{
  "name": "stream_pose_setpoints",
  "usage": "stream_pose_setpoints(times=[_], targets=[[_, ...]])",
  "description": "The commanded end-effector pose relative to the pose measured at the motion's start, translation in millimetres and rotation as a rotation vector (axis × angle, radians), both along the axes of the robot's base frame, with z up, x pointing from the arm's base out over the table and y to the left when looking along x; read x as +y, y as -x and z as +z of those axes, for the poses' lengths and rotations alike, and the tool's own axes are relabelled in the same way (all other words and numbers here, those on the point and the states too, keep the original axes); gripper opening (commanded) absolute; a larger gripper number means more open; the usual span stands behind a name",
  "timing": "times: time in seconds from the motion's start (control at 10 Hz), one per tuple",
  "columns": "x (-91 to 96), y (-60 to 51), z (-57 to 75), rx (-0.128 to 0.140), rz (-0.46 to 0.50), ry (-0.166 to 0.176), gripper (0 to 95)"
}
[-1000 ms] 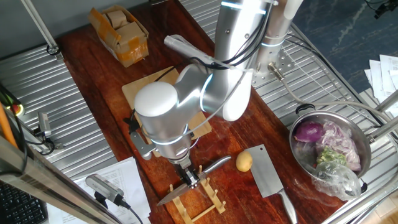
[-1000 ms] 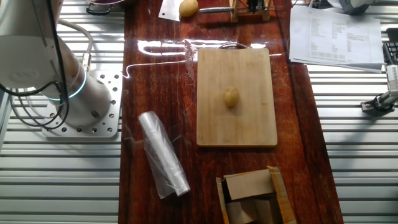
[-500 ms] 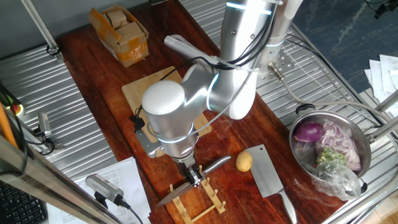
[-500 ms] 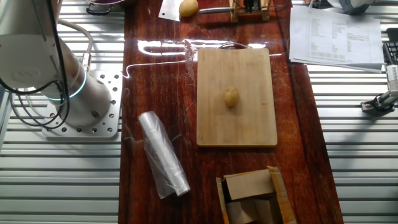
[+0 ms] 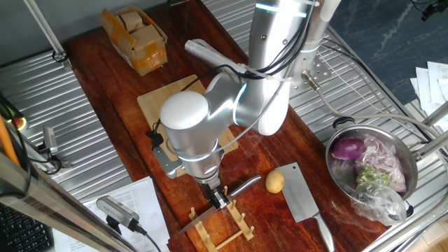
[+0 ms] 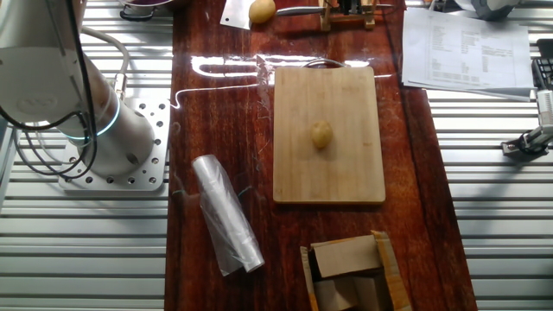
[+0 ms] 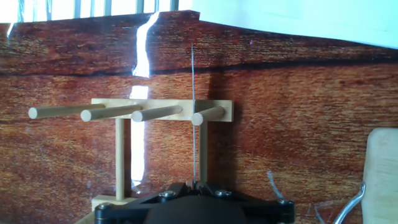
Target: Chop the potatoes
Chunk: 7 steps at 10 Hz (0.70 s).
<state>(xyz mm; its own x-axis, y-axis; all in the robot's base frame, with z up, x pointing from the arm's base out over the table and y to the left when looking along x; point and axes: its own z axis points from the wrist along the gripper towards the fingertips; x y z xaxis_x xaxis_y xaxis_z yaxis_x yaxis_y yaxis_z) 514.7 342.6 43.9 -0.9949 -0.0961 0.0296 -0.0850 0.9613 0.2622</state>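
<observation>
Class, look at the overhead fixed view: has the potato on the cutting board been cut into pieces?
No, the potato lies whole on the cutting board.

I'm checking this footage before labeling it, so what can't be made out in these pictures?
- Gripper: in one fixed view the top edge cuts it off, so its hold on the knife is unclear there.
- Rack: cut off by the top edge in the same fixed view.
- Cutting board: the arm covers its potato in the other fixed view.

A robotics lab set up as a mock kitchen. A polished wooden board [image 6: 216, 104] lies across ribbed metal workbenches [image 6: 484, 216], with the arm's base [image 6: 112, 142] bolted beside it. Printed papers [image 6: 467, 43], cables [image 5: 133, 220] and a keyboard [image 5: 21, 234] sit near a chopping board [image 6: 328, 134] and cleaver [image 5: 302, 196].
</observation>
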Motion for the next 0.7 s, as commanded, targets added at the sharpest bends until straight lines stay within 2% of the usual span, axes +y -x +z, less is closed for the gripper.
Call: stream_pose_setpoints(times=[0.1, 0.6, 0.7], targets=[[1.0, -0.5, -1.5, -0.003, 0.001, 0.004, 19.0], [7.3, -1.7, -5.1, -0.002, -0.008, 0.014, 19.0], [8.1, -1.7, -5.5, -0.001, -0.012, 0.018, 0.0]])
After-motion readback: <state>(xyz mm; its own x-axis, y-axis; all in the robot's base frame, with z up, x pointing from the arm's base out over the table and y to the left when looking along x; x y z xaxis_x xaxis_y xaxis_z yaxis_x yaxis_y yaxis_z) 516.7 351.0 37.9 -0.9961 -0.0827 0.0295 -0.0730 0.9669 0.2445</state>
